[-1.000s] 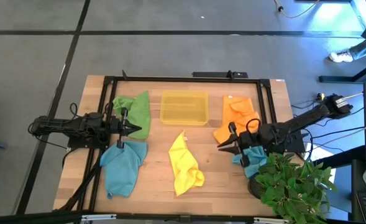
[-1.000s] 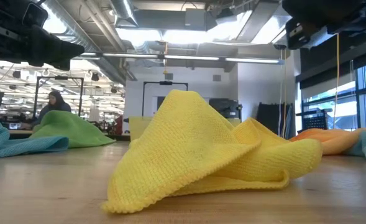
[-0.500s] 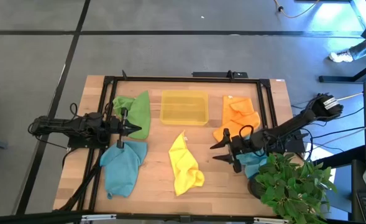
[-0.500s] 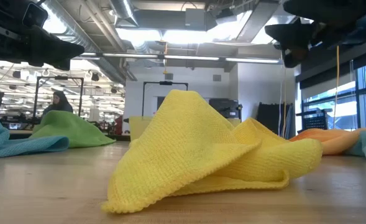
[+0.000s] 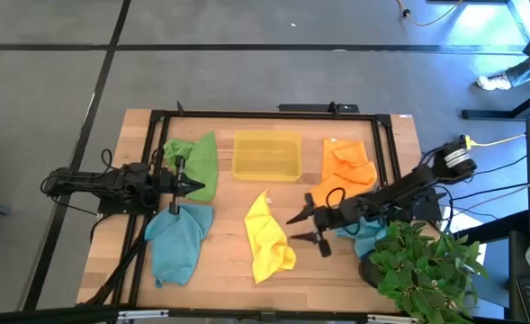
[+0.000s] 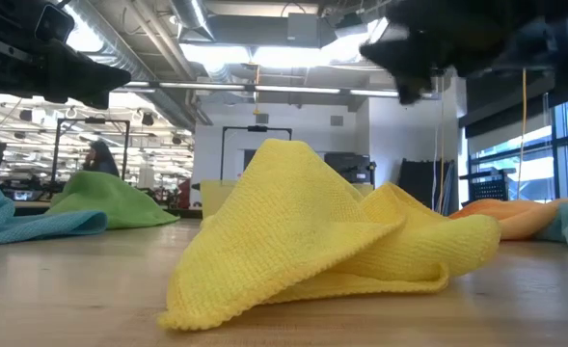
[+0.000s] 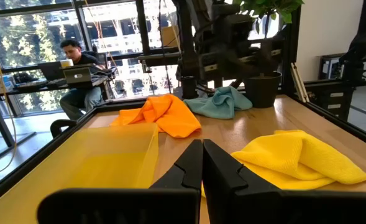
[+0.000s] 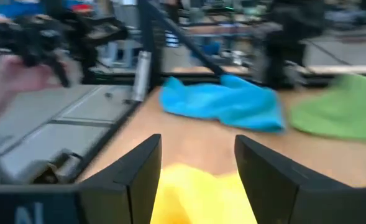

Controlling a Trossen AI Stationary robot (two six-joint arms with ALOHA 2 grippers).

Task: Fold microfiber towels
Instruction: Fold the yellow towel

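Two grippers: right gripper (image 5: 302, 229), jaws spread, beside yellow towel (image 5: 269, 238); left gripper (image 5: 202, 188), jaws pressed together, over green towel (image 5: 197, 159).

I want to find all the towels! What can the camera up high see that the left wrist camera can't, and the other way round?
Only the high view shows the green towel, the teal towel on the left and the left arm's shut pincer waiting beside them. Only the left wrist view shows the face of a person at a desk beyond the table. Both show the yellow towel, the orange towel, the yellow tray, the plant, the second teal towel, and the right arm's open pincer near the yellow towel.
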